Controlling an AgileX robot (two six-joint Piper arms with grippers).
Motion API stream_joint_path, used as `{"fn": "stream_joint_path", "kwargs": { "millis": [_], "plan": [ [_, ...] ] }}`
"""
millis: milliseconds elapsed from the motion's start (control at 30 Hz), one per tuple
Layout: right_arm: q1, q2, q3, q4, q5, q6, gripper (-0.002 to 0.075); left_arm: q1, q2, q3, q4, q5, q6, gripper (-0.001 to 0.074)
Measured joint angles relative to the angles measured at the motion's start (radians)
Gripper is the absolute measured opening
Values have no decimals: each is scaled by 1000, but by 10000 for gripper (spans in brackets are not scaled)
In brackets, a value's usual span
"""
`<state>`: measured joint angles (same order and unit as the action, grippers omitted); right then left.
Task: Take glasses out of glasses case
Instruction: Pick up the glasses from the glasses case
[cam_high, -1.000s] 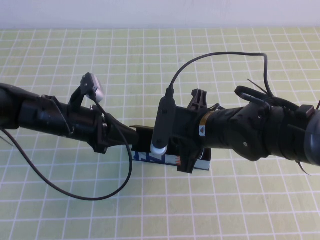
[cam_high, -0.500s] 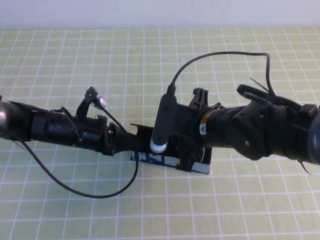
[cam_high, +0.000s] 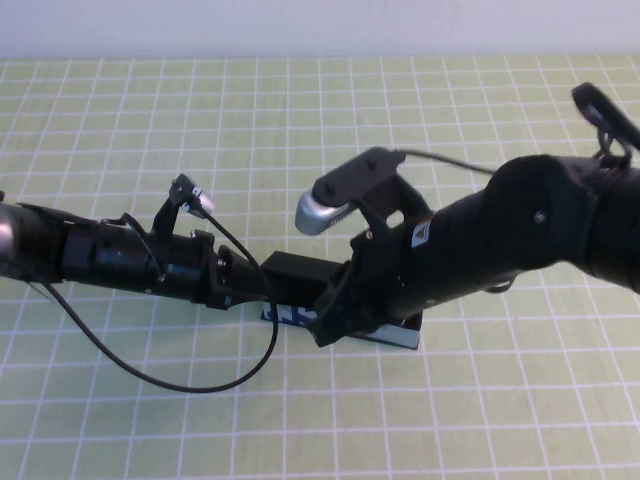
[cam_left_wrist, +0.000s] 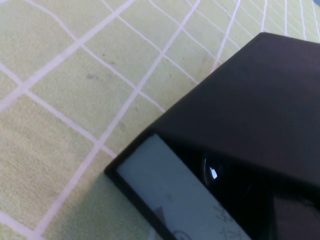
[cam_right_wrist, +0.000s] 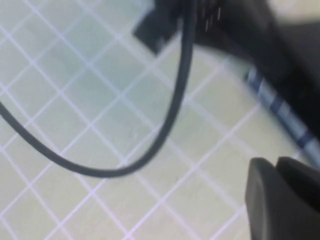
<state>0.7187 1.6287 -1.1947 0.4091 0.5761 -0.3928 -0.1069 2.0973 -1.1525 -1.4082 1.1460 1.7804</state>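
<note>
Pale blue printing is seen along the near side of the rectangular matte-black glasses case (cam_high: 395, 333), which lies on the green grid-patterned tabletop (cam_high: 300, 120) at the middle. Its raised black lid (cam_high: 297, 276) stands open behind, filling much of the left wrist view. The left gripper (cam_high: 262, 287) is placed at the case's left end; whether its fingers are apart cannot be told. The right gripper (cam_high: 338, 322) is raised over the case, fingers hidden. A dark lens (cam_left_wrist: 220, 175) of the black-framed glasses is glimpsed inside.
</note>
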Motion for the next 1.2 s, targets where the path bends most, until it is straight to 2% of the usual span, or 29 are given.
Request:
{"fn": "stream_joint_path", "kwargs": {
  "millis": [100,300,400,700,1200],
  "plan": [
    [0,42,0,-56,21,126,-8,0,0,0,0,0,-4,-4],
    [0,123,0,-293,-20,393,-15,0,0,0,-2,0,-14,-4],
    [-20,146,-9,-348,-50,462,-15,0,0,0,-2,0,-17,-4],
    [-119,241,-159,-367,-33,484,-16,0,0,0,-2,-1,-20,-4],
    [-181,442,-390,-361,90,480,-16,0,0,0,-2,-1,-23,-4]
  ]
}}
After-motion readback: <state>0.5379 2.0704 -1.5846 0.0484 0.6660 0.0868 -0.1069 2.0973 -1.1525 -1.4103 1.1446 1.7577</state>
